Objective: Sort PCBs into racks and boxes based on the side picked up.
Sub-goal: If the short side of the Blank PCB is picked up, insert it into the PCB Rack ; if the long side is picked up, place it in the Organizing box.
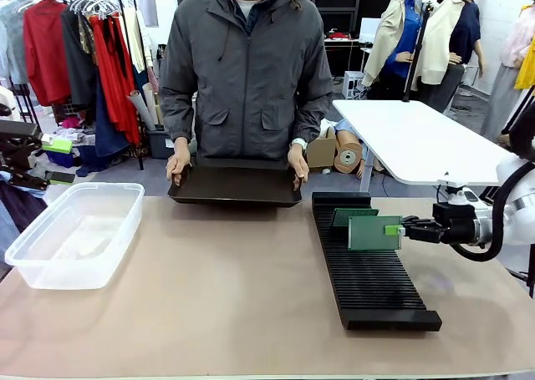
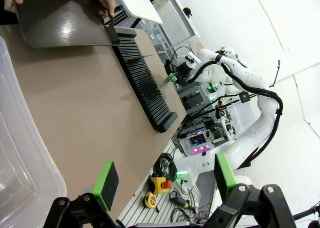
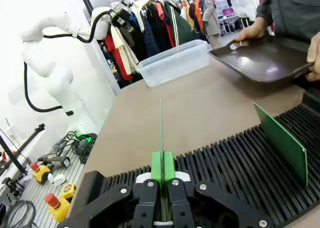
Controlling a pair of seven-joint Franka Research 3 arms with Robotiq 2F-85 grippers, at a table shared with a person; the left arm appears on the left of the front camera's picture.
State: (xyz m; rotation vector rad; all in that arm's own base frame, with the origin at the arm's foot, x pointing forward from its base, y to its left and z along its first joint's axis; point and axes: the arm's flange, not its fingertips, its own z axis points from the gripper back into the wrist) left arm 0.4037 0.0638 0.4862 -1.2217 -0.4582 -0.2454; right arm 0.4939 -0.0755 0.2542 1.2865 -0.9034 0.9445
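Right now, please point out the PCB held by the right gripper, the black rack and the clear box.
PCB [image 1: 374, 232], front view, middle of its lighter face.
Black rack [image 1: 374, 284], front view, ribbed top.
Clear box [image 1: 38, 230], front view, left rim.

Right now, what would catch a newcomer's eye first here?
The right gripper, shut on a green PCB held upright over the long black rack on the table's right side, where another PCB already stands in a slot. Next, the person at the far edge holding a shallow black tray in both hands. Then the clear box at the table's left.
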